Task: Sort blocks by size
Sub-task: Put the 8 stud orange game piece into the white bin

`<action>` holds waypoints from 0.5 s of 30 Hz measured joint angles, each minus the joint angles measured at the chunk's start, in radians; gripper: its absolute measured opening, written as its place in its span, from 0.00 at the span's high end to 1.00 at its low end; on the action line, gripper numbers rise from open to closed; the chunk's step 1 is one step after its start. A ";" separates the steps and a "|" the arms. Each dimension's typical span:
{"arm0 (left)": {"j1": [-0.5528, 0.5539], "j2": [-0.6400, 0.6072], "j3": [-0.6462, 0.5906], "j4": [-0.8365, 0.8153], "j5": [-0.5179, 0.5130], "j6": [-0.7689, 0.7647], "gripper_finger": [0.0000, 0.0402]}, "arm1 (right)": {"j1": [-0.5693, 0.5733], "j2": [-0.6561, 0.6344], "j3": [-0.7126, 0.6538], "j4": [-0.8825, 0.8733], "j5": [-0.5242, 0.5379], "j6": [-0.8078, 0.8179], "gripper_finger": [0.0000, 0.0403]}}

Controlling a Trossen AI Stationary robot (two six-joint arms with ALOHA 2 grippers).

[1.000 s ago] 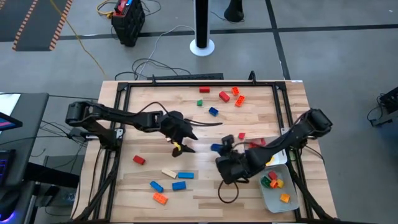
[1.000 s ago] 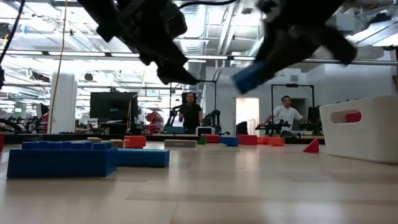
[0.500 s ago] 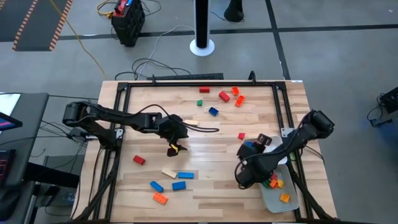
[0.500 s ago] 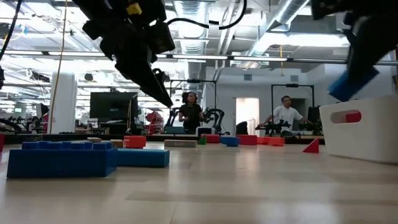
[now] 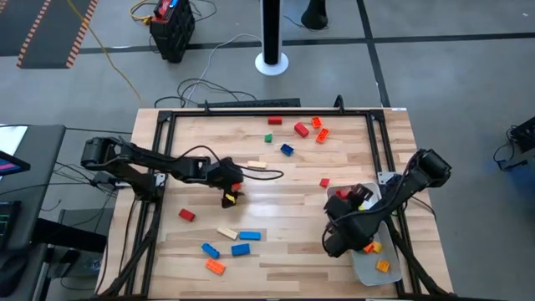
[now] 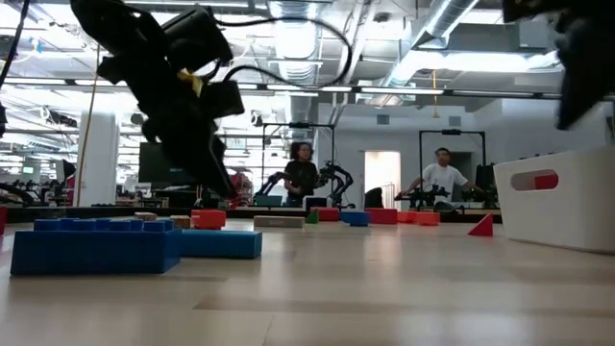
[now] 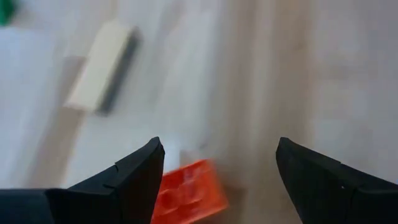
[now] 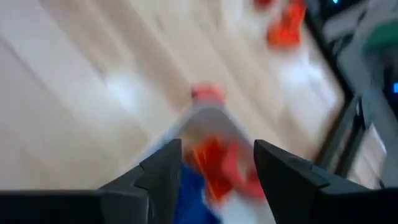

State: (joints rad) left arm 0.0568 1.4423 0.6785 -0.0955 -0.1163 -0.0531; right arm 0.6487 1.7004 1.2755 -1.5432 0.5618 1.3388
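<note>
Right gripper [image 8: 211,171], jaws apart over the tray [image 5: 361,266] at four o'clock, releasing; left gripper [image 7: 217,180], wide, next grasps the red block [image 7: 186,200]

The right arm [image 5: 376,209] covered most of the white tray [image 5: 368,269] in the high view, hiding part of its bricks. In the right wrist view, a blue block [image 8: 189,199] ran off the picture's edge, and the red pieces [image 8: 217,163] beside it were too smeared to count. The orange brick [image 7: 186,193] in the left wrist view was also cut off. Distant people [image 6: 442,183] were small but could be made out.
</note>
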 joint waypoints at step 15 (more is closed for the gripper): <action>-0.002 -0.012 0.072 -0.254 -0.046 0.308 0.27 | -0.061 0.000 -0.004 0.278 0.277 -0.254 0.42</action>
State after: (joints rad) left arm 0.0553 1.4303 0.7503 -0.3499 -0.1622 0.2551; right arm 0.5881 1.7008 1.2713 -1.2651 0.8392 1.0846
